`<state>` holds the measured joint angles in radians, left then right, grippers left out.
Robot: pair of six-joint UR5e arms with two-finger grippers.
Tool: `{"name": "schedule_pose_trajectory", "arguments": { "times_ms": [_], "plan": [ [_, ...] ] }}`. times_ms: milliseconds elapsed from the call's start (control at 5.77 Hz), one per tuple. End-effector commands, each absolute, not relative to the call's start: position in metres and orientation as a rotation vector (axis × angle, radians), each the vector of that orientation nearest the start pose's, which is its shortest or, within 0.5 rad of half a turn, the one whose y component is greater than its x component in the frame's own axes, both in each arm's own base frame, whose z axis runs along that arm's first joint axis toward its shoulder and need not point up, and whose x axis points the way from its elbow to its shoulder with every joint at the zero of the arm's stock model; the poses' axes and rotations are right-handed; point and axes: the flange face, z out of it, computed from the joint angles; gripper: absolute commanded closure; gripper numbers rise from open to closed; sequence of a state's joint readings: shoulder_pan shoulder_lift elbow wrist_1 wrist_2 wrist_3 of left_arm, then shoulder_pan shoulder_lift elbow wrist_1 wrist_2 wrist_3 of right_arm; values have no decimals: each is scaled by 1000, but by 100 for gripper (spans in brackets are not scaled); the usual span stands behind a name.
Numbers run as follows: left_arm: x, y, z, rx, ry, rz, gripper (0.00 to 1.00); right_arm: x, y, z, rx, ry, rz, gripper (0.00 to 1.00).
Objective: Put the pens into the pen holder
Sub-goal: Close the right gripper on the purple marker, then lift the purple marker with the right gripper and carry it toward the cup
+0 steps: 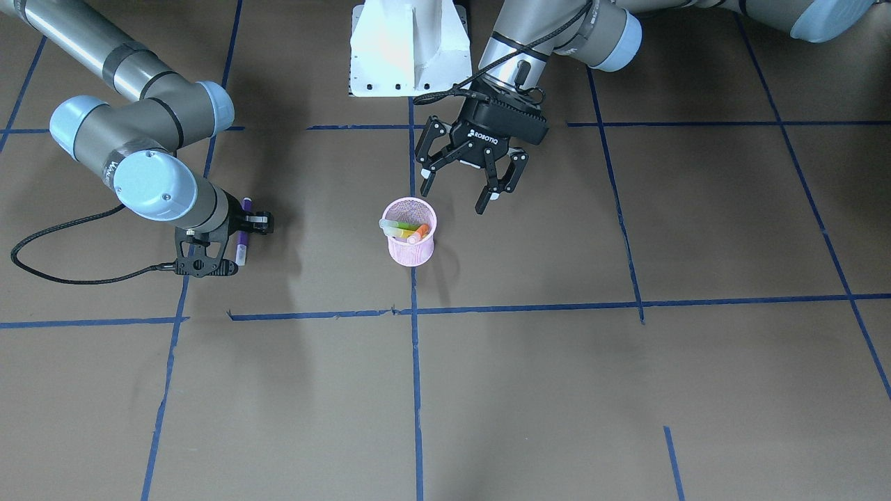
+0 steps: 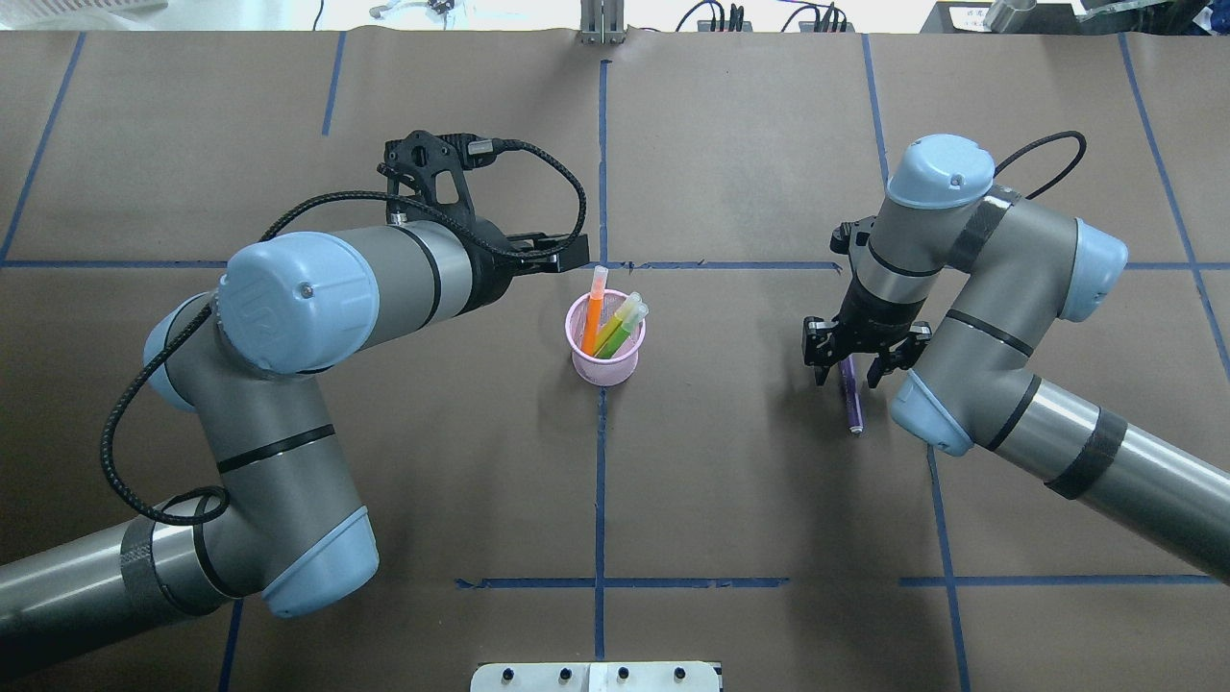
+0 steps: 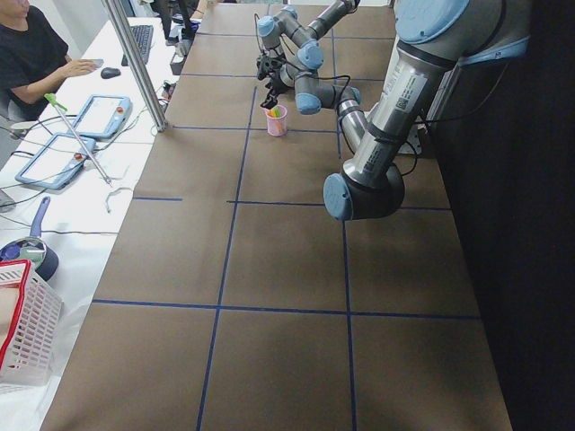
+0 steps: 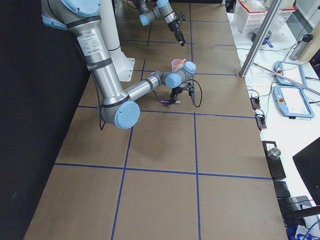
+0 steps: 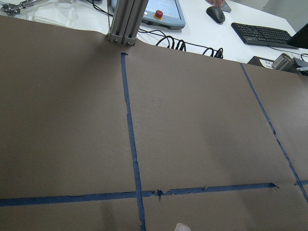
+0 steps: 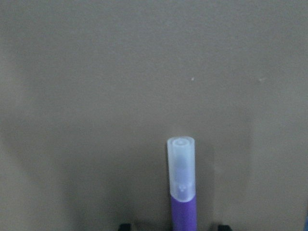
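Observation:
The pink mesh pen holder [image 1: 411, 245] [image 2: 605, 369] stands upright at the table's middle. An orange, a yellow and a green pen [image 2: 592, 315] stand in it, caps up. The purple pen [image 2: 851, 399] [image 1: 243, 233] lies flat on the table at my right. My right gripper [image 2: 848, 377] is open and low, and its fingers straddle this pen. The right wrist view shows the pen's pale cap [image 6: 181, 168] lying on the paper. My left gripper [image 1: 456, 193] is open and empty, raised just to the left of the holder.
The brown paper table is crossed by blue tape lines [image 1: 415, 390]. The white robot base [image 1: 409, 49] is at the near edge. A metal post [image 5: 124, 21], a keyboard [image 5: 262, 33] and a teach pendant lie beyond the far edge. A black cable [image 1: 69, 278] trails from my right wrist.

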<state>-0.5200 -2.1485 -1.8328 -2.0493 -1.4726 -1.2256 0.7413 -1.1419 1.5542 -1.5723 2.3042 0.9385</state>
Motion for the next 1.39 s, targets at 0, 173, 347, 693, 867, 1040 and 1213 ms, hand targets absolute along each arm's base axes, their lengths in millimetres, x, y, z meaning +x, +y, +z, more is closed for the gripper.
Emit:
{"name": "schedule_pose_trajectory", "arguments": {
  "times_ms": [0,173,347,693,867,1040,1213],
  "plan": [
    [462,-430,155,629,1163,-213,10,-439,-492,424,-311,-758,-53,68],
    [463,-430,156,628,1161,-213,10,-438,-492,427,-313,-754,-52,72],
    [462,-430,155,629,1163,-213,10,-439,-493,424,-313,-756,-48,92],
    [462,-430,155,630,1162,-212,10,-436,-495,407,-286,-783,-68,100],
    [462,-429,155,629,1166,-212,10,-426,-487,342,-153,-863,-99,100],
    [457,-429,151,637,1177,-214,10,-423,-463,280,68,-874,-123,100],
    [452,-424,166,631,1165,-212,10,-426,-449,223,194,-915,-121,100]
  ]
}}
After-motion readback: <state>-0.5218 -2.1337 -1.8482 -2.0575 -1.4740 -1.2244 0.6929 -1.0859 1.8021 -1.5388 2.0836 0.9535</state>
